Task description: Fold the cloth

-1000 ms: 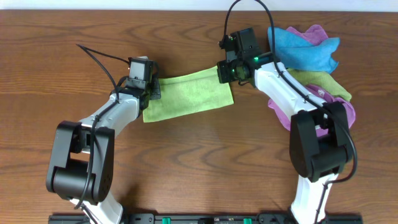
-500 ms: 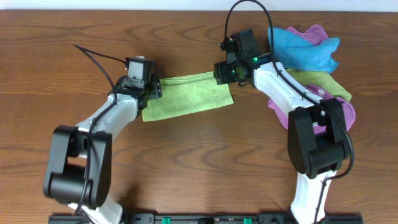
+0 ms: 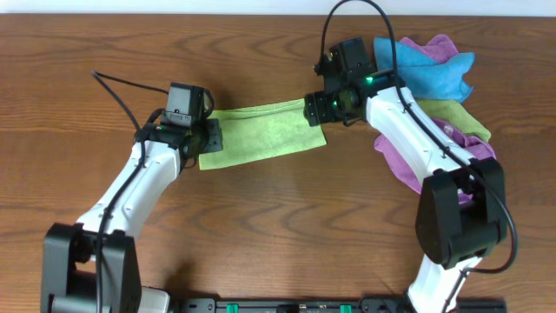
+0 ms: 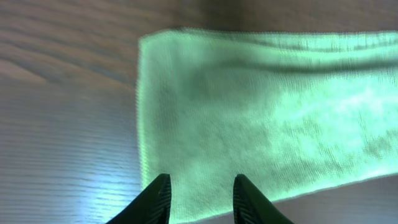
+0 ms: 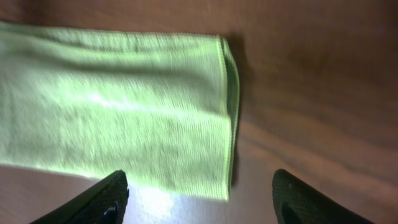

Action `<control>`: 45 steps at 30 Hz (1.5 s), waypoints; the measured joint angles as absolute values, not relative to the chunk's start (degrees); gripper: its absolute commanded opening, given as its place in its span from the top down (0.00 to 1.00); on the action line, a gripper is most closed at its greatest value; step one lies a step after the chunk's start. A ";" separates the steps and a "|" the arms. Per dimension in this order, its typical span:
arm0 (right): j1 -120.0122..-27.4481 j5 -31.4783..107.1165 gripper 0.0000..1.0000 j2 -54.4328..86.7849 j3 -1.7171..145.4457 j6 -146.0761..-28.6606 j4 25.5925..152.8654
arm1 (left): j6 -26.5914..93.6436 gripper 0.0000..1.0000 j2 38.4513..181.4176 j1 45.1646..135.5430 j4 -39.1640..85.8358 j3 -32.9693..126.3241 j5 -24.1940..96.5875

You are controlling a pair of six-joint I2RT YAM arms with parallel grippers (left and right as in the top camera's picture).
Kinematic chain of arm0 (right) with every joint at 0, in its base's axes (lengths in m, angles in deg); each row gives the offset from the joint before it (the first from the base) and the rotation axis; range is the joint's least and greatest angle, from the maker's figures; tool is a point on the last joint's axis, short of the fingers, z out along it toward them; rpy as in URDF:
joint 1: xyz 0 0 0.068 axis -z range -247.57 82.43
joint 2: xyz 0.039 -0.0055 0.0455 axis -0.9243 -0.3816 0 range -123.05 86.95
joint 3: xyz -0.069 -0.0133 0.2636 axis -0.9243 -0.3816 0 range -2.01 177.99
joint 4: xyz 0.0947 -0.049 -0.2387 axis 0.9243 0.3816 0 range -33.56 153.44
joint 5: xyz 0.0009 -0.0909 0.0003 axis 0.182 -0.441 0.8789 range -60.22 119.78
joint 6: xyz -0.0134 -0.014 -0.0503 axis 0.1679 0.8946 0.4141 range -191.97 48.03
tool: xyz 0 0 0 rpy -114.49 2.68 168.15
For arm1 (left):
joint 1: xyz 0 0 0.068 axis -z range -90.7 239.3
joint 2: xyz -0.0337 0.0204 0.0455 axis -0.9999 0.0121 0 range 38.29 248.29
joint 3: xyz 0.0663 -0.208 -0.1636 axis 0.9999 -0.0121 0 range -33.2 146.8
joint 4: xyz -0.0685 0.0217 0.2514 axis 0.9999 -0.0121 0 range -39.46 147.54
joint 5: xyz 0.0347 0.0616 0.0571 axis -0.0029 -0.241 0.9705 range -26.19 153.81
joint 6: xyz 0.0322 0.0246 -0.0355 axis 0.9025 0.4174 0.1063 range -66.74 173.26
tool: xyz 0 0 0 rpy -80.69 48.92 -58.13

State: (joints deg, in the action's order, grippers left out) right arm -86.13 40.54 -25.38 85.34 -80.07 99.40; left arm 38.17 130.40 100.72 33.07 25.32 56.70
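Cloth (image 3: 261, 133): lime-green, folded into a long strip, flat on the wooden table (image 3: 287, 226), upper centre of the overhead frame, between my two grippers; left gripper (image 4: 201, 186): jaws narrowly parted above its left end, holding nothing; right gripper (image 5: 199, 190): jaws spread wide, empty, above its right end.

The left arm (image 3: 130, 187) and right arm (image 3: 407, 132) reach inward and angle down, the left gripper (image 4: 199, 190) narrowly parted, the right gripper (image 5: 199, 193) spread wide, neither holding anything.
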 measured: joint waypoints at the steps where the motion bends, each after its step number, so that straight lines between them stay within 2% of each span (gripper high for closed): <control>1: -85.76 40.85 0.24 -25.45 85.32 -80.07 100.21 | 38.13 0.67 130.93 100.72 33.10 25.32 55.82; 10: -81.63 47.73 0.21 -25.45 85.10 -80.05 102.33 | 35.09 0.68 139.34 100.72 35.52 25.32 49.55; 20: -81.35 52.08 0.21 -25.45 78.41 -79.85 100.08 | 31.31 0.68 143.65 100.77 38.97 25.35 47.28; 37: -80.63 58.64 0.23 -25.52 68.20 -82.10 90.40 | 30.52 0.69 143.67 101.77 38.93 25.35 47.30; 45: -80.56 61.04 0.24 -26.85 67.98 -85.05 86.42 | 30.52 0.73 143.67 103.00 35.17 25.94 47.47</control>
